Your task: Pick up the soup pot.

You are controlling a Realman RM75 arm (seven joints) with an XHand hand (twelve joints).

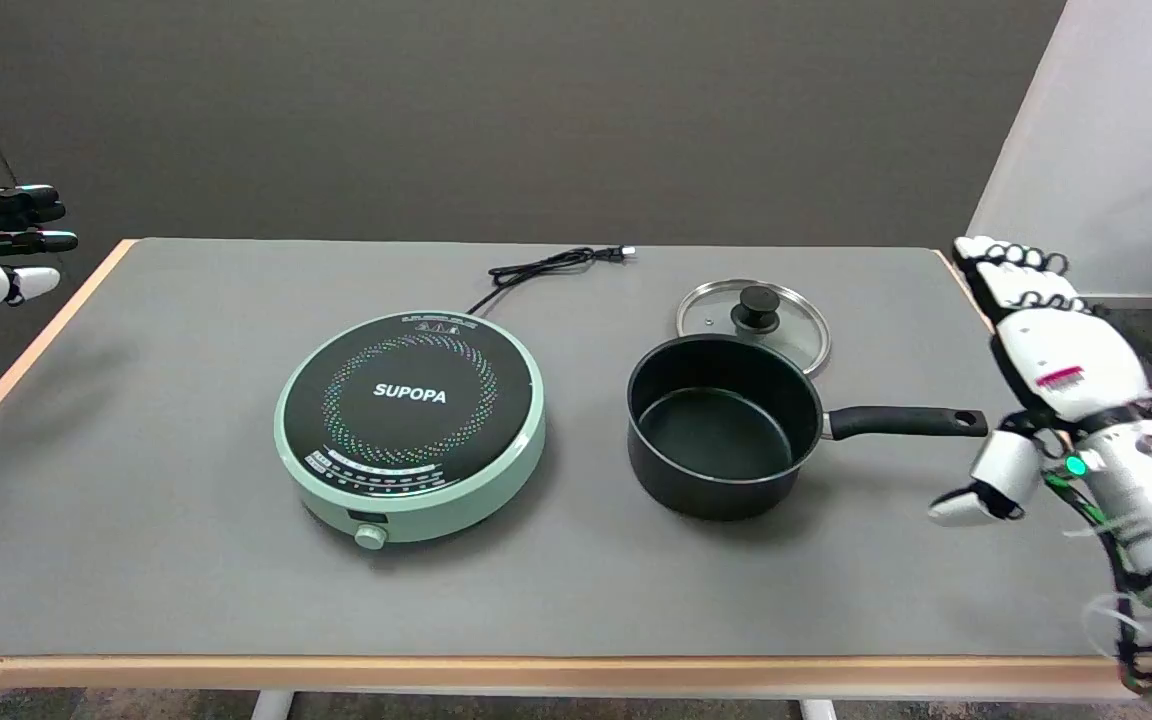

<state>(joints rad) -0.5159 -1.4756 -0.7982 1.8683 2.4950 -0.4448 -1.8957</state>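
Right hand (1046, 365): empty, fingers spread, thumb apart, hovering at the table's right edge.
Soup pot (721, 425): on the gray table (186, 560), lidless, just picture-left of the hand.
Handle (904, 421): long axis points straight at the hand; its tip is near the thumb, not touching.
Nearer hand: right, by far.
Lid (754, 320): just behind the pot.
Writing: "SUPOPA" on the green cooker (411, 425).

lid (753, 315) behind soup pot (721, 425), cooker (411, 425) left
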